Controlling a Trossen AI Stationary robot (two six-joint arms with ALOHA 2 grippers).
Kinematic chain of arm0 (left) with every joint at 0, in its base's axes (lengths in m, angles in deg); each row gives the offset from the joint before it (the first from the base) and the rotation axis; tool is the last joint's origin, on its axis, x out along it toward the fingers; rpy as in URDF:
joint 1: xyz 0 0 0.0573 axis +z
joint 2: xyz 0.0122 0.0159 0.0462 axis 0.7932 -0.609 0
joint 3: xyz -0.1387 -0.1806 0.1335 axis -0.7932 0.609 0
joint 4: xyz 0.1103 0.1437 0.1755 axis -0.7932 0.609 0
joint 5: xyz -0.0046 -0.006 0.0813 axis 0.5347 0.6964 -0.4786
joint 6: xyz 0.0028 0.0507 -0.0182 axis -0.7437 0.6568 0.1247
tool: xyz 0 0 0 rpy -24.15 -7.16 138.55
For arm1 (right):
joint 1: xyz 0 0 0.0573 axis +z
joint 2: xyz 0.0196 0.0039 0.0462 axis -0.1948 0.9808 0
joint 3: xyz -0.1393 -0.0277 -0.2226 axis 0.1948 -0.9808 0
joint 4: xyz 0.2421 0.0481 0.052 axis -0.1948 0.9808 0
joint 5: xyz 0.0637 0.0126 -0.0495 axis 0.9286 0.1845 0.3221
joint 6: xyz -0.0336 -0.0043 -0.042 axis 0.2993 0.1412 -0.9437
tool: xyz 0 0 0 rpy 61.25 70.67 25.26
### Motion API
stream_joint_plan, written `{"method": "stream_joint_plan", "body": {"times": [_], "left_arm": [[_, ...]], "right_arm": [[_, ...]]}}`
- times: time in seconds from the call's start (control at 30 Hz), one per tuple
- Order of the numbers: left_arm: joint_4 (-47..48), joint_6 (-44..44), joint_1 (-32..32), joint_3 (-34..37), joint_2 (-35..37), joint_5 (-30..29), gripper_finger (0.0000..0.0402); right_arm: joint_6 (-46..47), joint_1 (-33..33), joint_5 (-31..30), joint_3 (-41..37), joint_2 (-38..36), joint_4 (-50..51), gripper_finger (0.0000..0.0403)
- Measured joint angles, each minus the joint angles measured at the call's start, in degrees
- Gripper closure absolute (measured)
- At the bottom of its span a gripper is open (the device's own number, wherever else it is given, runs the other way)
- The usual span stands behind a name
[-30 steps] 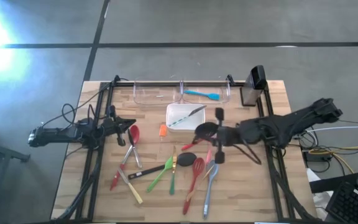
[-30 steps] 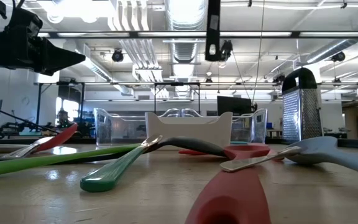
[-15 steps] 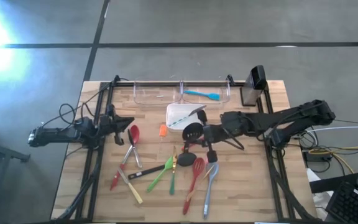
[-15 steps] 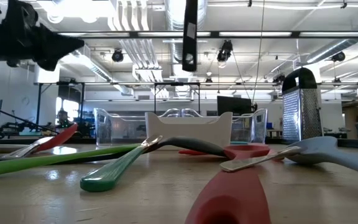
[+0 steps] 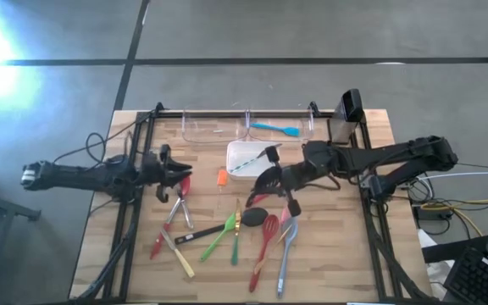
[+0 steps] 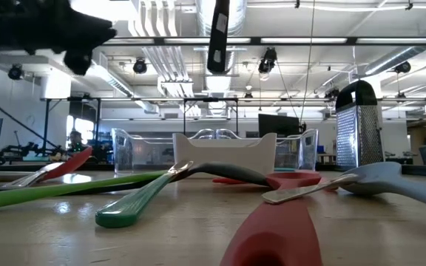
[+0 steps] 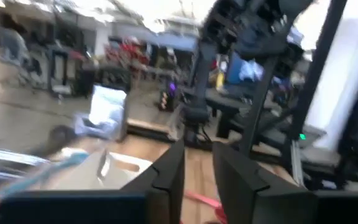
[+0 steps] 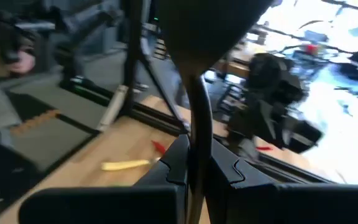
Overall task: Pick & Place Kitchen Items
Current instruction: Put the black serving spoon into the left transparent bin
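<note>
My right gripper [image 5: 280, 178] reaches in from the table's right, above the middle of the table, and is shut on a black utensil [image 5: 262, 181] with a broad head [image 8: 210, 31]. One end of that utensil [image 6: 218, 37] hangs high over the table in the low view. My left gripper [image 5: 179, 174] is open and holds nothing; it hovers above a red spoon [image 5: 182, 183]. Several more utensils lie flat on the wood: a green one [image 5: 220, 237], a red one [image 5: 263, 246] and a grey-blue one [image 5: 285, 254]. My right gripper pinches the black utensil's slim handle [image 8: 199, 127], just below the broad head, between its two fingers. The fingers come about level from the table's right. The utensil is lifted clear of the table.
A white square dish [image 5: 238, 149] with a utensil in it sits just beyond the right gripper. Two clear bins [image 5: 214, 127] stand along the far edge, and one holds a blue spatula [image 5: 276, 129]. A box grater [image 5: 346, 119] stands at the far right. A small orange piece [image 5: 222, 178] lies near the dish.
My right gripper has carried the black utensil toward the table's left and slightly toward the near edge, and the utensil has tilted. My left gripper has risen, moved a little toward the table's right and opened its fingers.
</note>
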Motion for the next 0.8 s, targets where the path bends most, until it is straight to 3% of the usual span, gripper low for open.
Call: {"method": "stream_joint_plan", "body": {"times": [0.17,0.4,0.8], "left_arm": [[-5.13,7.2,0.0,-8.27,-13.18,1.88,0.0262],[-4.29,7.82,-0.07,-20.28,-27.46,14.37,0.0251],[-1.8,15.06,0.07,-31.54,-40.6,14.89,0.025]], "right_arm": [[-0.77,-2.53,1.88,-0.2,0.02,-0.63,0.039],[-0.5,-4.89,6.18,-0.2,2.0,-3.33,0.039],[2.55,-7.19,5.5,-0.1,6.15,-11.05,0.039]]}}
